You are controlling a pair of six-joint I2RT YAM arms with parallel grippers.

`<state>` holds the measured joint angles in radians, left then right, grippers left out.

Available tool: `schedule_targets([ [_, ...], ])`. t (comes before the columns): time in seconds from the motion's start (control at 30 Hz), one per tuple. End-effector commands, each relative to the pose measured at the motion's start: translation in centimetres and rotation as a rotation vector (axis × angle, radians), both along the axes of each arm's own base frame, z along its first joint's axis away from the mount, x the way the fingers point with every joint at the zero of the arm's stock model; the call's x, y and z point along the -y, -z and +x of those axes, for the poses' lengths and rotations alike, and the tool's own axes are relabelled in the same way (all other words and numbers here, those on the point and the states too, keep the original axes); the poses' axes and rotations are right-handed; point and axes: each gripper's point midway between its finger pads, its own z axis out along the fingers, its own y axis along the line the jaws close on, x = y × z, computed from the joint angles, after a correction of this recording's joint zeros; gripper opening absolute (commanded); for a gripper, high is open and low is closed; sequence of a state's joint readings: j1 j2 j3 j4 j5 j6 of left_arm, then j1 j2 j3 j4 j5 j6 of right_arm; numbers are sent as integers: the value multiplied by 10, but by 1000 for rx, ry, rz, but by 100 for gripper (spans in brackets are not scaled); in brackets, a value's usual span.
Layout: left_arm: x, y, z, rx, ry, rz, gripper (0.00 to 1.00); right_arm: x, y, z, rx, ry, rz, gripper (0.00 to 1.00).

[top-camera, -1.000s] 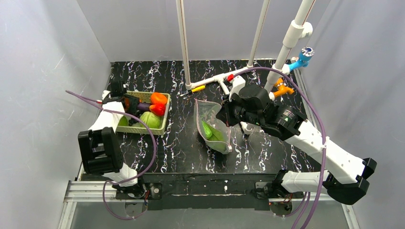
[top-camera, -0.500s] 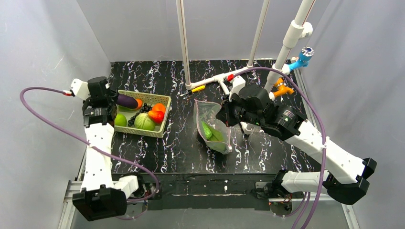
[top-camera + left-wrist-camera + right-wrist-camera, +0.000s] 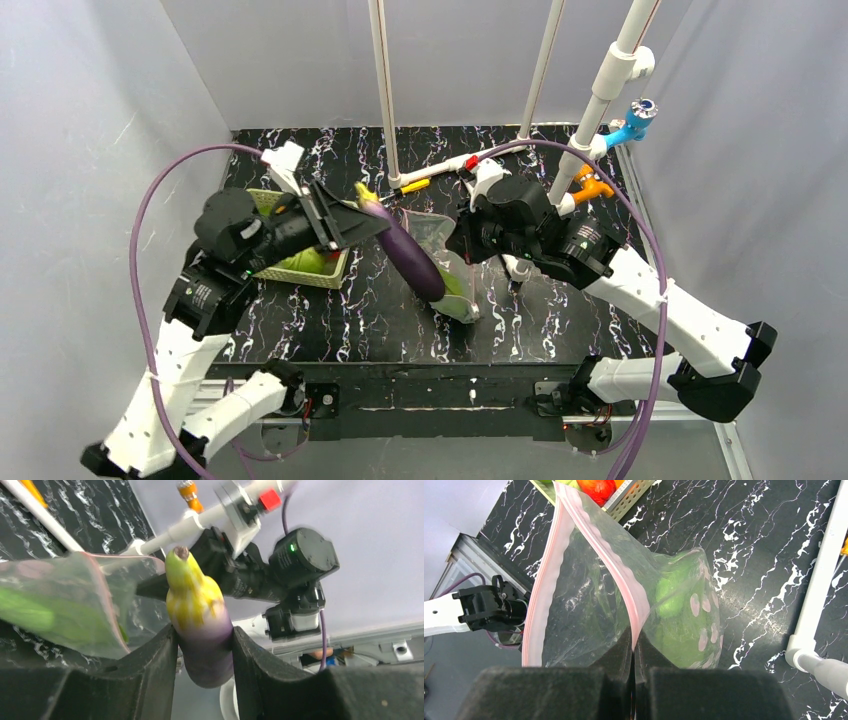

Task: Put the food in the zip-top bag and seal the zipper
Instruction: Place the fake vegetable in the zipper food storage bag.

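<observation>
Eggplant (image 3: 408, 255): glossy purple toy, long, with yellow-green stem cap. Long axis lay diagonal, stem toward far left, blunt end toward near right, crossing soft clear bag (image 3: 584, 600) (inside or above, unclear). Left claw (image 3: 202, 645), jaws part-spread, clamped eggplant near stem. Right claw (image 3: 634, 652), jaws pressed together, pinched pink zipper strip (image 3: 596, 542); mouth gaped. Green pieces (image 3: 674, 605) lay in bag. Lattice basket (image 3: 325, 275) sat at left on black marbled table (image 3: 380, 320).

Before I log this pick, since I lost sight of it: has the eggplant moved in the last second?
Yes. The eggplant went right, from the basket to over the bag, held in the left hand.
</observation>
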<state>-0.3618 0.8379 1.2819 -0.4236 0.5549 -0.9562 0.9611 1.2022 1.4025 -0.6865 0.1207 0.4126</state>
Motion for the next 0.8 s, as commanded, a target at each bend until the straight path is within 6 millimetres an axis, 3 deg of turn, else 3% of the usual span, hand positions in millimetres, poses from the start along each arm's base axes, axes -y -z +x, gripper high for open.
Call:
schedule_targets([
  [0.0, 41, -18, -10, 116, 43, 20, 0, -7, -33, 7, 58, 6, 93, 1],
  [0.17, 65, 0, -9, 140, 48, 107, 0, -4, -38, 7, 66, 18, 104, 1],
  [0.43, 56, 15, 14, 198, -132, 144, 0, -7, -43, 1, 53, -4, 143, 1],
  [0.63, 48, 0, 13, 217, -158, 143, 0, -4, -42, 1, 56, 5, 136, 1],
  [0.77, 52, 10, 14, 192, -143, 162, 0, -5, -45, 0, 58, 2, 151, 1],
])
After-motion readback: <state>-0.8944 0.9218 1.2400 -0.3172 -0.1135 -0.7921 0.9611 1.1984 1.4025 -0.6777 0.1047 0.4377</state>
